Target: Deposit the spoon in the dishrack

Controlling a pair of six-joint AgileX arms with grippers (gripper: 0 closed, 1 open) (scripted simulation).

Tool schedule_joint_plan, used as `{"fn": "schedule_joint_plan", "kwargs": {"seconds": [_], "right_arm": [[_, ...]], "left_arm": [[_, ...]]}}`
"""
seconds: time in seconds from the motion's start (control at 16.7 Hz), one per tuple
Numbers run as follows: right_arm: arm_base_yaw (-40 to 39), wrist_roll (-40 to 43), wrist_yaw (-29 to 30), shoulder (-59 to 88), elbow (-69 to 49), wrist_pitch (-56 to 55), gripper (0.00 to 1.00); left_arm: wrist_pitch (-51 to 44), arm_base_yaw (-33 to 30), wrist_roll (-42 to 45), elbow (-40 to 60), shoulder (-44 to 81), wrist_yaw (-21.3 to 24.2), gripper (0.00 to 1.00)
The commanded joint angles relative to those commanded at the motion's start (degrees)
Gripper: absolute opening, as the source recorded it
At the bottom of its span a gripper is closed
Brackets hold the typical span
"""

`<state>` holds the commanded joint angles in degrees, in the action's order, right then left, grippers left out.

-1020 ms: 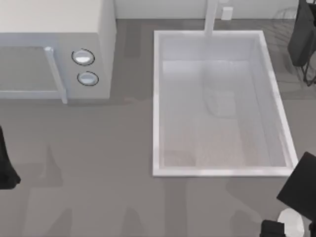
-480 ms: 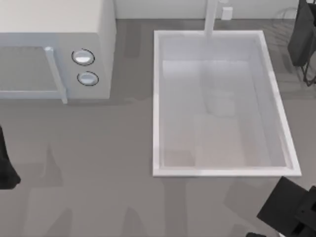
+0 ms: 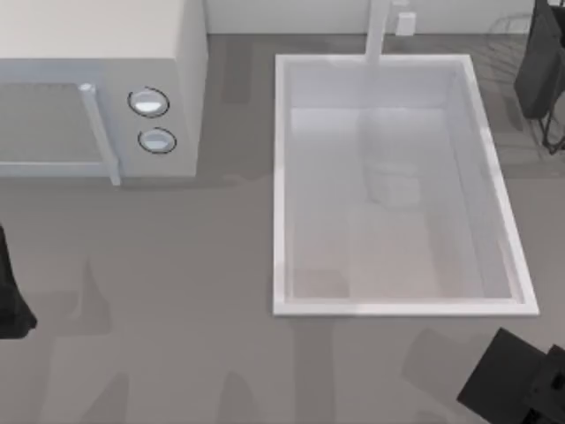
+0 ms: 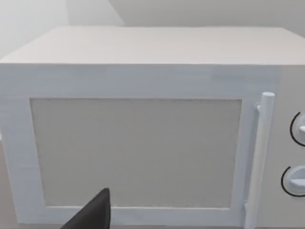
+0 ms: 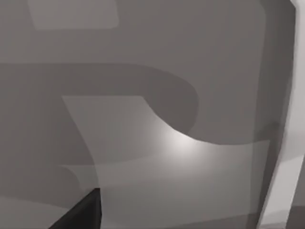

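The right arm's black gripper (image 3: pixel 516 393) sat at the grey tabletop's (image 3: pixel 177 309) near right corner, below the white rectangular sink (image 3: pixel 281 177). Whether its fingers were open could not be told. The thin dark-wire dishrack (image 3: pixel 512 31) stood at the far right corner. The left arm was parked at the left edge.

The dishrack (image 3: pixel 530 53) is cut off by the top view's upper right corner. The right arm (image 3: pixel 521 389) runs off the lower right corner, the left arm (image 3: pixel 11 291) off the left edge. The microwave (image 4: pixel 143 129) is cropped at its door.
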<state>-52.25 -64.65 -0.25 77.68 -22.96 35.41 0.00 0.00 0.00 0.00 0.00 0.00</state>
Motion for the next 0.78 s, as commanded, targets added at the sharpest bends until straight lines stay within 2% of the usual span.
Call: {"fn": "schedule_joint_plan", "kwargs": {"seconds": [0.06, 0.78], "right_arm": [[0.0, 0.0, 0.0, 0.0, 0.0, 0.0, 1.00], [0.0, 0.0, 0.0, 0.0, 0.0, 0.0, 0.10]], "left_arm": [[0.0, 0.0, 0.0, 0.0, 0.0, 0.0, 1.00], [0.0, 0.0, 0.0, 0.0, 0.0, 0.0, 1.00]]}}
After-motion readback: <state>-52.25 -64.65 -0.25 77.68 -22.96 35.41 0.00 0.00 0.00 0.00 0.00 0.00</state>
